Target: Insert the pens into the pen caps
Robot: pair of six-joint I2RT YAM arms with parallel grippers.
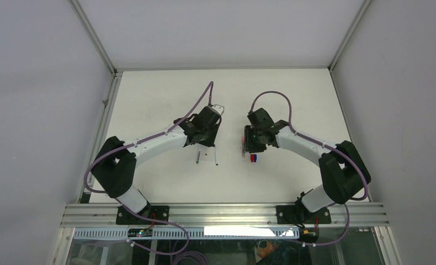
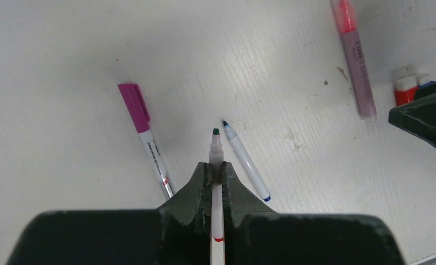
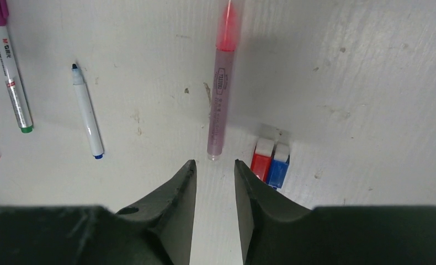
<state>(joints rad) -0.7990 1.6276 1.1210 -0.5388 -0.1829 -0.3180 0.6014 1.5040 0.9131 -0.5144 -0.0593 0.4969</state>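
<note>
left gripper (image 2: 216, 168) is clamped on a white pen (image 2: 216, 148); right gripper (image 3: 214, 163) gapes empty over the pink pen (image 3: 220, 99), mid counter (image 1: 149, 99), off every edge. a magenta-capped pen (image 2: 149, 141) looks done; red cap (image 3: 261, 157) and blue cap (image 3: 279, 167) lie unused.

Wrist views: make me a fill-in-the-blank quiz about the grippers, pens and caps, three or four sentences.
1. The left gripper is ___ on a white pen.
2. The right gripper is ___, holding nothing.
3. The uncapped pen lying loose has a ___ tip.
4. The red cap sits right beside a ___ one.
Missing words: shut; open; blue; blue.
</note>
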